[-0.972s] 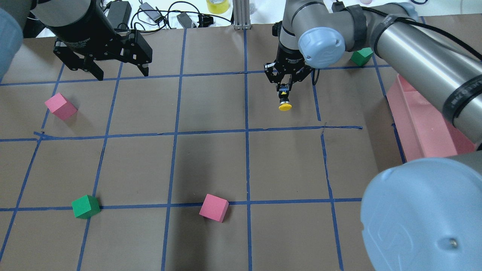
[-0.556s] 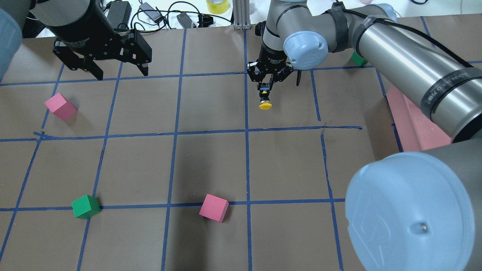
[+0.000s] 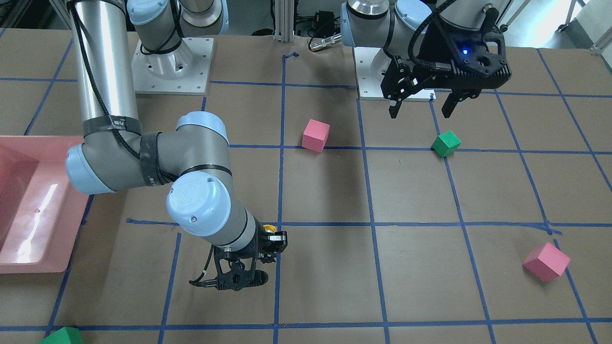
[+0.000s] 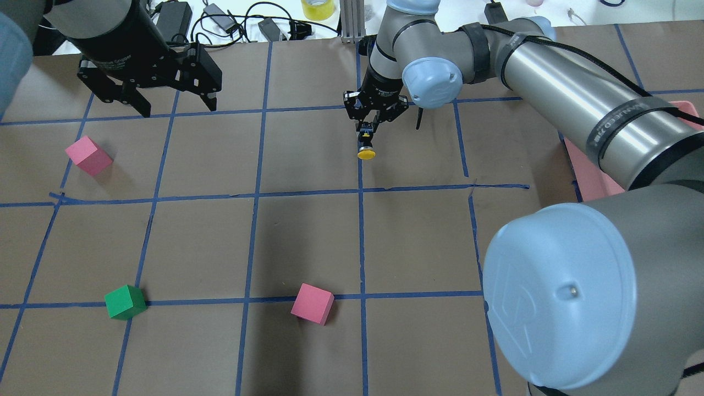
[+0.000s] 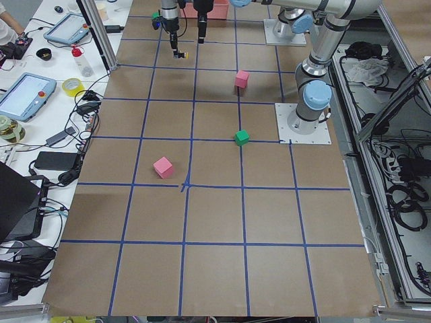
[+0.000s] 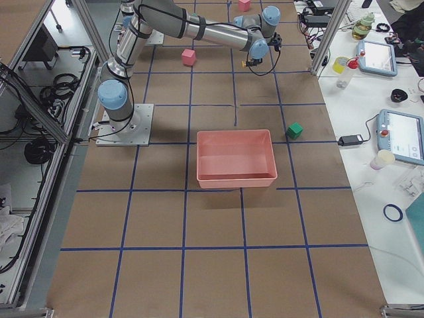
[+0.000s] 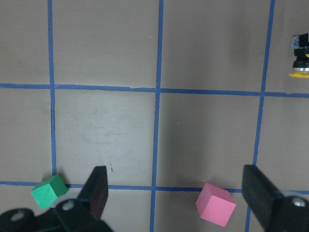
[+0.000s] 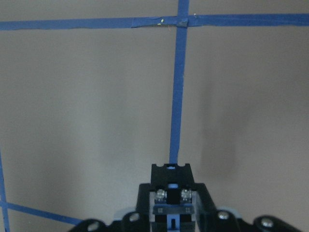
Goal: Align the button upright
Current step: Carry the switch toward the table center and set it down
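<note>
The button (image 4: 366,150) has a yellow cap, a black body and a grey base. My right gripper (image 4: 366,133) is shut on its base end and holds it over a blue tape line in the far middle of the table. The cap sticks out past the fingertips toward the robot's side. The button's base (image 8: 171,202) shows between the fingers in the right wrist view. Its cap (image 3: 270,226) peeks out by the wrist in the front view. The button (image 7: 300,60) also shows at the left wrist view's right edge. My left gripper (image 4: 165,104) is open and empty at the far left.
Pink cubes (image 4: 88,155) (image 4: 312,303) and a green cube (image 4: 125,302) lie on the brown paper. Another green cube (image 6: 295,130) sits by the pink bin (image 6: 235,159) on the right. Cables and tape rolls lie beyond the far edge.
My right arm has carried the button toward the overhead view's left, from the right-hand square to the centre tape line. The left arm has not moved.
</note>
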Controlling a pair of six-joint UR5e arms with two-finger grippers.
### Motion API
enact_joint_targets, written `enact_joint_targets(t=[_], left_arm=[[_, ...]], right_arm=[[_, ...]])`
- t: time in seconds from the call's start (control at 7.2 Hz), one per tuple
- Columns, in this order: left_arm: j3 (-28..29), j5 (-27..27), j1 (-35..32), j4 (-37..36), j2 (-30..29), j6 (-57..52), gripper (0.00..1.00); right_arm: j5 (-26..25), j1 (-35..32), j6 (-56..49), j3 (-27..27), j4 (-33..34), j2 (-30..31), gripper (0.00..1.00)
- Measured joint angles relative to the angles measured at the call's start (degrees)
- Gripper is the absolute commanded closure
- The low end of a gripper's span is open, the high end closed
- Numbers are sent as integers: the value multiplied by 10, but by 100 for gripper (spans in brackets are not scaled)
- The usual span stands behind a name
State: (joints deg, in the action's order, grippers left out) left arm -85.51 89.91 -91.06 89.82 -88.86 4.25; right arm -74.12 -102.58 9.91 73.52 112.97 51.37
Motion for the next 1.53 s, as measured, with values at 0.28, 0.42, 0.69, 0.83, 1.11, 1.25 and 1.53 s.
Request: enact_joint_targets(t=[0.28, 0.42, 0.69, 0.83, 1.11, 1.25, 1.53], left_arm=[[0, 0, 0, 0, 0, 0, 0], [0, 0, 0, 0, 0, 0, 0], [0, 0, 0, 0, 0, 0, 0], [0, 0, 0, 0, 0, 0, 0], [0, 0, 0, 0, 0, 0, 0], [0, 0, 0, 0, 0, 0, 0], [0, 0, 0, 0, 0, 0, 0]], right_arm=[[7, -11, 12, -24, 4, -28, 100], [8, -14, 14, -26, 5, -35, 100], [9, -15, 15, -27, 6, -43, 100], [9, -15, 15, -28, 8, -47, 100], [9, -15, 15, -28, 14, -52, 77], [9, -15, 14, -26, 15, -53, 19], [9, -20, 14, -24, 22, -53, 4]])
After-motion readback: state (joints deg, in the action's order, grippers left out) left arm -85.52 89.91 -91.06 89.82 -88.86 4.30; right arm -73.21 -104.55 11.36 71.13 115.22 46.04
